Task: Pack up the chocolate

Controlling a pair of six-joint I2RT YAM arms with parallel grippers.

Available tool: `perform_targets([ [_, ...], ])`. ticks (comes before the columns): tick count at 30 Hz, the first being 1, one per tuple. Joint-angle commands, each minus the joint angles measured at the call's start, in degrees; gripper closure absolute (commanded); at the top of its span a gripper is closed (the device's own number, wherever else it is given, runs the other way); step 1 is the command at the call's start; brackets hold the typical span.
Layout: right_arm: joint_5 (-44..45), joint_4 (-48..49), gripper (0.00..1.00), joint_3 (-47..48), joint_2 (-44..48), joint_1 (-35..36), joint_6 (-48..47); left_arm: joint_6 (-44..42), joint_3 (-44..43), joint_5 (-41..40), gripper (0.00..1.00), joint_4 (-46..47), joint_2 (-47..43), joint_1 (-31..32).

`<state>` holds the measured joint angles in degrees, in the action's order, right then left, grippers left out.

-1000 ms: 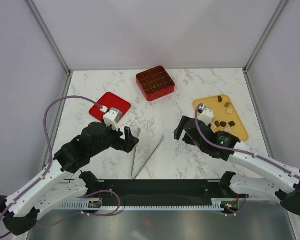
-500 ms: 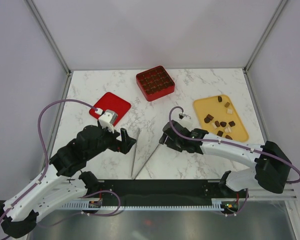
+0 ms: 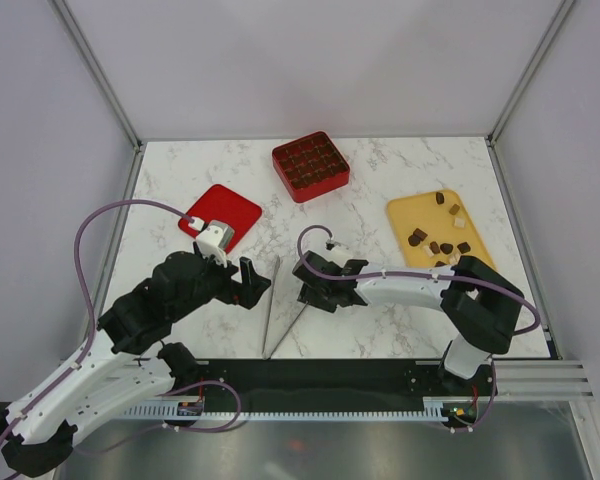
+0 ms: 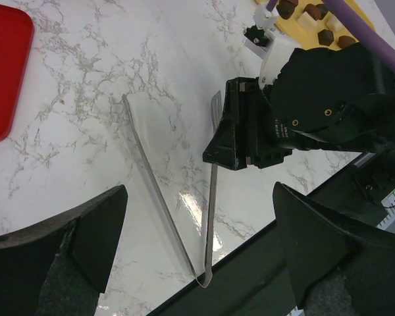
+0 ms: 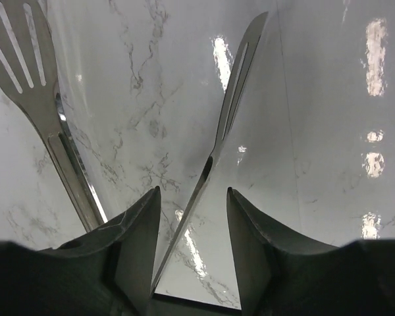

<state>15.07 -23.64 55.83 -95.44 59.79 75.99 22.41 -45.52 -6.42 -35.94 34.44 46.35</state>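
The chocolate (image 3: 440,240), several small dark brown and pale pieces, lies on the flat yellow tray (image 3: 475,265) at the right; it also shows in the left wrist view (image 4: 309,16). Metal tongs (image 3: 280,315) lie open in a V near the front edge. My right gripper (image 3: 313,292) is open and low over the right tong arm (image 5: 230,112), which runs between its jaws (image 5: 194,217). My left gripper (image 3: 250,282) is open and empty, just left of the tongs (image 4: 151,191), with its jaws wide apart (image 4: 201,243).
A red gridded box (image 3: 310,165) stands at the back centre. A flat red lid (image 3: 220,212) lies at the back left, also in the left wrist view (image 4: 3,72). The slotted left tong arm (image 5: 26,72) lies beside my right gripper. The table's front edge is close.
My right arm has swung left, from beside the yellow tray to over the right tong arm. My left gripper has shifted slightly left.
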Motion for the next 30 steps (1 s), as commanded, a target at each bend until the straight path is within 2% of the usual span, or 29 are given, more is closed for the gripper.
perform_targets([
  [1, 1.45, 0.79, 0.49, 2.52, -1.06, -0.37, -4.68, -0.71, 0.52, -1.58, 0.0, 0.35, -0.07, 0.15],
  [4, 4.69, -1.05, 0.54, 2.88, -0.72, -1.51, -9.26, -0.79, 0.52, -1.41, 0.0, 0.44, 0.1, 0.06],
  [7, 7.43, -3.16, 0.63, 2.97, -0.1, -3.27, -15.06, -0.71, 0.69, -1.14, 0.0, 0.44, 0.19, 0.15],
  [14, 7.96, -6.59, 0.85, 4.11, 1.22, -10.48, -27.72, -0.71, 0.69, -1.32, 0.0, 0.44, 0.02, 0.06],
  [20, 8.49, -6.86, 0.98, 8.14, 0.09, -16.8, -39.76, -0.71, 0.69, -1.41, 0.0, 0.26, 0.02, 0.15],
  [30, 9.72, -8.26, 0.97, 16.05, -6.94, -20.68, -46.54, -0.62, 0.78, -1.76, 0.0, 0.17, 0.02, 0.06],
])
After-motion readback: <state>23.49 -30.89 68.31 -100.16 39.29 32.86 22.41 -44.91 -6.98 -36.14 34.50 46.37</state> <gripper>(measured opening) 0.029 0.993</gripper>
